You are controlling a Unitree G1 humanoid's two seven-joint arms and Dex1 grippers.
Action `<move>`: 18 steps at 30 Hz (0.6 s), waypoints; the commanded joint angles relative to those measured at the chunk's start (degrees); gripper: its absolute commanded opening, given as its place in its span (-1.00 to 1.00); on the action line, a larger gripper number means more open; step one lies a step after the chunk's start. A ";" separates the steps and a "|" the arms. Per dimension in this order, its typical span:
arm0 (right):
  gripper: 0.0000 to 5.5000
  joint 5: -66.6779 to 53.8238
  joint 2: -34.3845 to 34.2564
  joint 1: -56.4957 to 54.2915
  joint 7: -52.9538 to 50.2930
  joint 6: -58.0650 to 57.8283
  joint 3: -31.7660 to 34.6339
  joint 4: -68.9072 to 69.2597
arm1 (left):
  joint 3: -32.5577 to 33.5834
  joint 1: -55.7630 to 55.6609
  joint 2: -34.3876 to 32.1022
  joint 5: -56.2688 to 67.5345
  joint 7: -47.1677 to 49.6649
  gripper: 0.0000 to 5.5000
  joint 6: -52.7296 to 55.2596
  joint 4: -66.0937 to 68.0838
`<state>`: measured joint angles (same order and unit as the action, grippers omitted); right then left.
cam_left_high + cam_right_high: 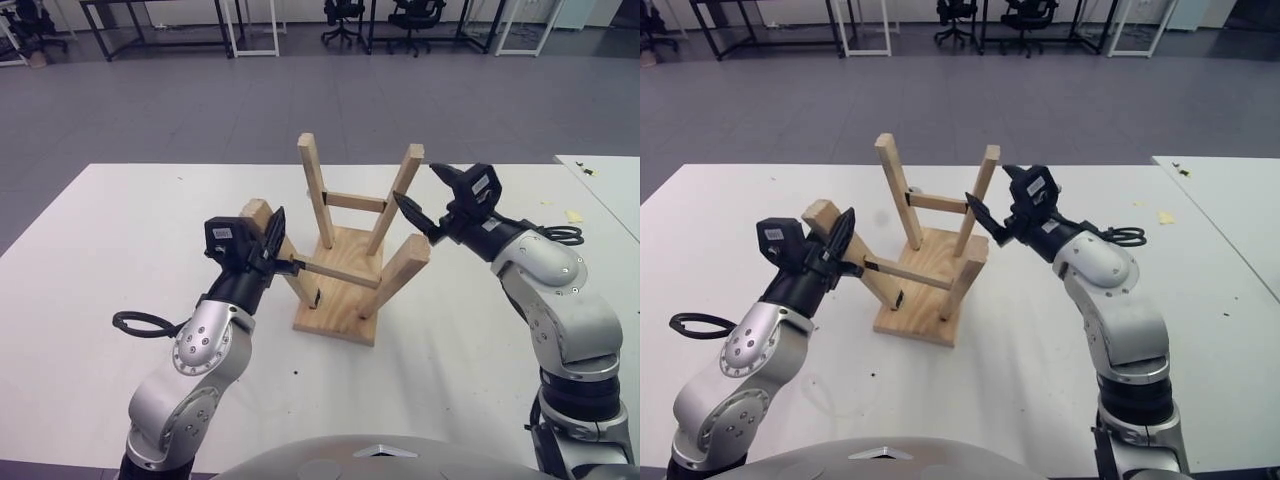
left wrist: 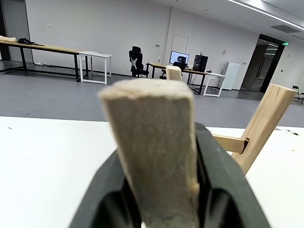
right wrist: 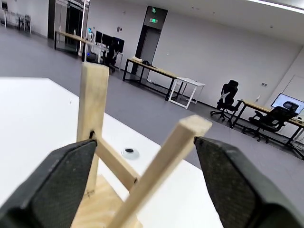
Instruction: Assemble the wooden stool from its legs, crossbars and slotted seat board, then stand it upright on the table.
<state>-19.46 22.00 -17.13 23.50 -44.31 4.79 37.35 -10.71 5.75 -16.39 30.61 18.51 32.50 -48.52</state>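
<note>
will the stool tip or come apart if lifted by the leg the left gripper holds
Likely stiff: the stool is wood. Lifted by one corner leg in the left gripper, it would probably swing lopsided. Its legs splay unevenly, so it may loosen.

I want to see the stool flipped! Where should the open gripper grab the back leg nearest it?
Probably the upper part of the back right leg, above the crossbar, coming from the robot's right. That stretch is bare and straight, and the open right gripper is close by.
</note>
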 commanded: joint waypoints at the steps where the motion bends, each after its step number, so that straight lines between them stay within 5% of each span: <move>1: 0.39 -16.35 -4.15 -14.34 -5.54 -14.27 8.46 8.04 | 0.27 7.26 -0.86 -6.34 0.87 -0.61 3.13 2.91; 5: 0.39 -28.48 -5.23 -23.35 -11.36 -22.70 13.11 9.04 | 0.71 9.69 0.94 -8.17 0.09 -0.61 0.14 1.84; 8: 0.39 -32.28 -2.76 -26.91 -11.93 -25.01 10.75 8.83 | -0.12 10.08 1.99 -9.48 -0.54 -0.61 -0.08 2.78; 18: 0.39 -14.21 4.99 -25.36 -21.83 -24.76 -17.23 15.23 | -4.25 -1.07 5.95 -16.05 0.53 -0.61 9.25 7.94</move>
<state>-38.09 23.18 -41.94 1.83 -69.22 -5.88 52.72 -13.46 3.34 -9.02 18.29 18.76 33.90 -45.60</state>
